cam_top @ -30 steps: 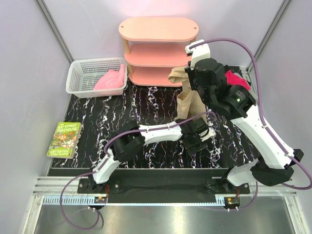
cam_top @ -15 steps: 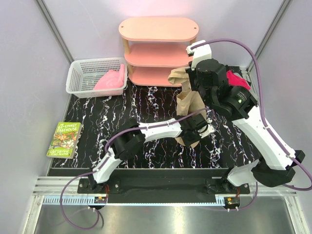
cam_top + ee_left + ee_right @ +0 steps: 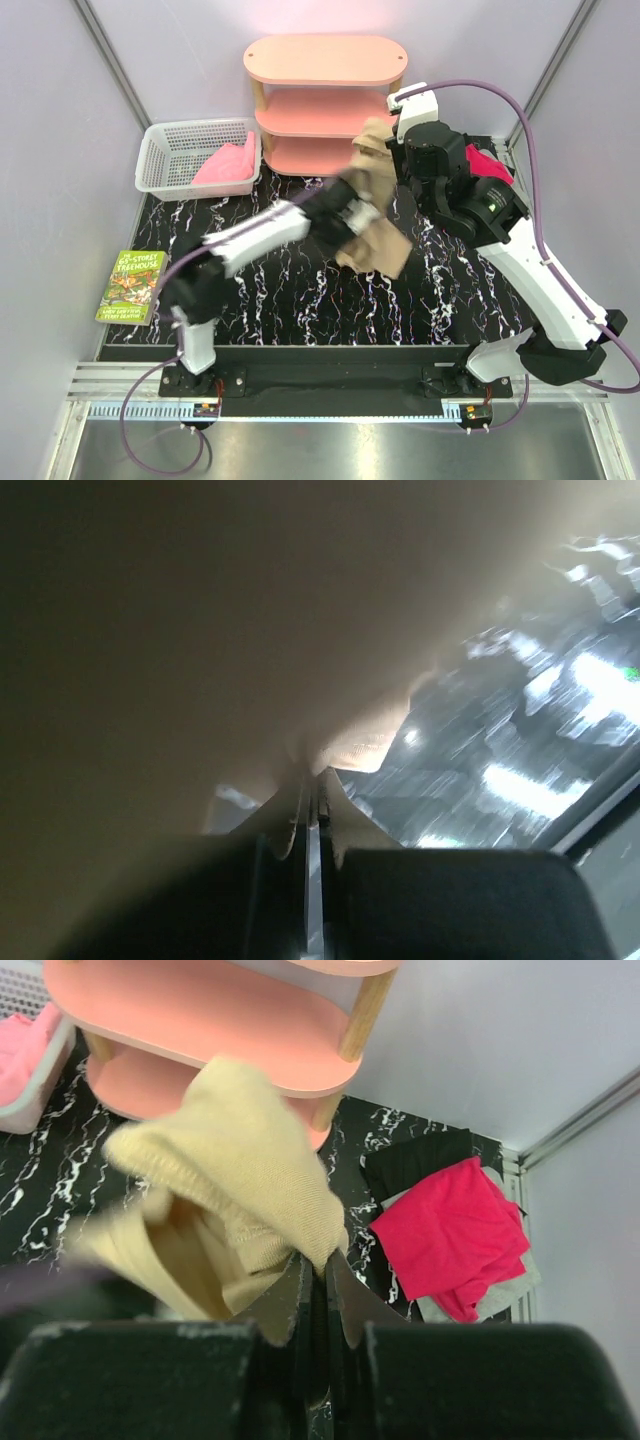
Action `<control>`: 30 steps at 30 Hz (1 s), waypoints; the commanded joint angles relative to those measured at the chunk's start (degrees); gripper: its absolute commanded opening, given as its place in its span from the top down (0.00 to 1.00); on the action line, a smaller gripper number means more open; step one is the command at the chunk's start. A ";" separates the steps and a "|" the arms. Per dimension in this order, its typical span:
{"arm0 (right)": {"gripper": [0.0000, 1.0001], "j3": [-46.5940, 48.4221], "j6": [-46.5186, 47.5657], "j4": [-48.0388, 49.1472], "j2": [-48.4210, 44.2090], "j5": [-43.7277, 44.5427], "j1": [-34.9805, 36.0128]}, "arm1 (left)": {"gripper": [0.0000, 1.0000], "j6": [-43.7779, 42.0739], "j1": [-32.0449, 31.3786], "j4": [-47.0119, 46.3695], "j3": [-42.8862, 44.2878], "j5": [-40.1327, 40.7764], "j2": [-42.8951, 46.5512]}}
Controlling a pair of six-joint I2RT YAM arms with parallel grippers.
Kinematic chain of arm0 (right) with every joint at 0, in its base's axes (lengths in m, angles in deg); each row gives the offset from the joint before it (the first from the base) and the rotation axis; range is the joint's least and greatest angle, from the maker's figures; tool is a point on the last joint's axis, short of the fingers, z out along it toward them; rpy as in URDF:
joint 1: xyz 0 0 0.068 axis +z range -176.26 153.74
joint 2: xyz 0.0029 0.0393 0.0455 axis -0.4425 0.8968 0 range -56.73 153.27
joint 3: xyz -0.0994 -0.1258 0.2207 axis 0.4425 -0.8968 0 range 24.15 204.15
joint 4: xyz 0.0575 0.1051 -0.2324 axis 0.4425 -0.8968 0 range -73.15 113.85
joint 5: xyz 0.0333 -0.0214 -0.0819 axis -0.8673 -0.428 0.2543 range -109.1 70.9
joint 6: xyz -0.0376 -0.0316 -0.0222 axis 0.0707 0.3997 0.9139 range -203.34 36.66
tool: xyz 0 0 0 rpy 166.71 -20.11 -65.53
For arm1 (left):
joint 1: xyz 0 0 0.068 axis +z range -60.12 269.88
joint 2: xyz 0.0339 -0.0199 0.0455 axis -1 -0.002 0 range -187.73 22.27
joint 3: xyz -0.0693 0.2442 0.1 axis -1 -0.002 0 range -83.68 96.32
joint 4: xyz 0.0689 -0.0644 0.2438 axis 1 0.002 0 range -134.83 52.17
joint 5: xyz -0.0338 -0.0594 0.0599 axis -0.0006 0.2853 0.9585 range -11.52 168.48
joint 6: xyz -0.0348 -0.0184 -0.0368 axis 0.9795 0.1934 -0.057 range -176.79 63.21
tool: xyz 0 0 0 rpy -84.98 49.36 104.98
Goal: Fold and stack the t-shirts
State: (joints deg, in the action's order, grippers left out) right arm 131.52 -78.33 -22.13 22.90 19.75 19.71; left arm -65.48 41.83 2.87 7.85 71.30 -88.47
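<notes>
Left pincer [image 3: 357,214] is caught from above pressed shut on the lower part of the tan t-shirt [image 3: 378,245]. Its arm is smeared with motion, so the cloth is judged to be drawn leftward over the table [image 3: 290,290]. The right pincer [image 3: 383,150] is pinched on the shirt's upper end, up beside the shelf [image 3: 322,60]. A two-point hold has been gained, which is what spreading the garment for a first fold would call for, though no fold is made yet. The light pink t-shirt [image 3: 228,162] is left in the basket [image 3: 165,150], and the magenta t-shirt [image 3: 487,162] is heaped at the far right. On the left wrist view, the left pincer [image 3: 312,792] is shown closed tight with tan cloth [image 3: 200,630] gathered at its tips and filling most of the picture. On the right wrist view, the right pincer [image 3: 315,1270] is clamped on a bunched edge of the tan t-shirt [image 3: 240,1150]. The magenta t-shirt [image 3: 455,1230] is piled beyond it over the black t-shirt [image 3: 415,1160] and the grey t-shirt [image 3: 505,1290]. Against the frame a second ago, the left pincer was spread and low by the hem. It has since been shut and swung up and left, and the narrow hanging strip has been pulled wider. The right pincer has barely been moved.
</notes>
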 commanded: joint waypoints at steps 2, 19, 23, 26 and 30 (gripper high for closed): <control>1.00 -2.07 -0.27 2.30 -2.20 4.13 -1.41 | 1.00 -4.05 12.18 8.27 -2.83 0.41 24.03; 1.00 -8.41 -6.32 1.42 -1.50 1.05 -12.40 | 1.00 -6.68 19.04 16.19 -6.89 7.00 42.36; 1.00 -7.88 -8.00 -2.35 -3.78 0.44 -12.49 | 1.00 -9.15 23.08 15.23 -5.13 10.15 43.15; 1.00 -8.32 -11.51 -6.22 -6.33 -1.57 -12.40 | 1.00 -11.08 26.41 14.00 -3.21 12.00 43.41; 1.00 -10.16 -17.65 -9.30 -12.47 -8.60 -12.40 | 1.00 -13.72 29.59 12.77 -0.04 15.00 43.68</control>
State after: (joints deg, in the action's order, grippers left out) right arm 120.97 -88.73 -28.66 17.98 16.82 7.32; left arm -75.34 68.74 19.31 2.49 81.05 -47.09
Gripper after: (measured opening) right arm 0.092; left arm 0.024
